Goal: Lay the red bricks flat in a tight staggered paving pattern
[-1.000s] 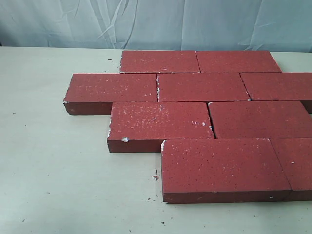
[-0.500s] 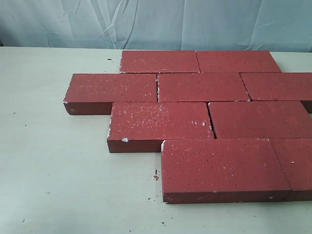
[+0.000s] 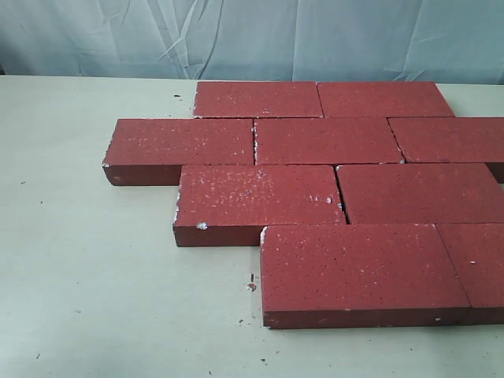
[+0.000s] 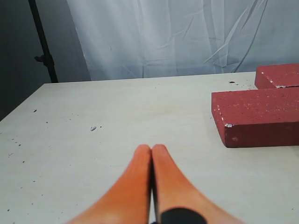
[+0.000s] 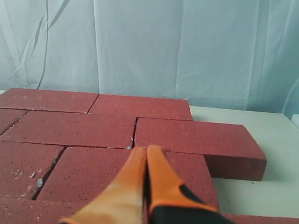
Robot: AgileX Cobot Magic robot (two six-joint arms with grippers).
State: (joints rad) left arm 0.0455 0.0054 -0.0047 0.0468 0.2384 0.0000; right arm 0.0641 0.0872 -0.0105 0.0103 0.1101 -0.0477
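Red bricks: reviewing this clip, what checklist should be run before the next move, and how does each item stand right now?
1. All red bricks lie flat: ok.
2. Rows are offset so the end joints stagger: ok.
3. Joints tight: cannot tell; a thin dark seam shows in the third row from the back.
4. Left gripper shut, holding nothing, over bare table: ok.
5. Right gripper shut, holding nothing, over the bricks: ok.
6. Right ends of the rows lined up: no; the second row from the back sticks out past its neighbours.
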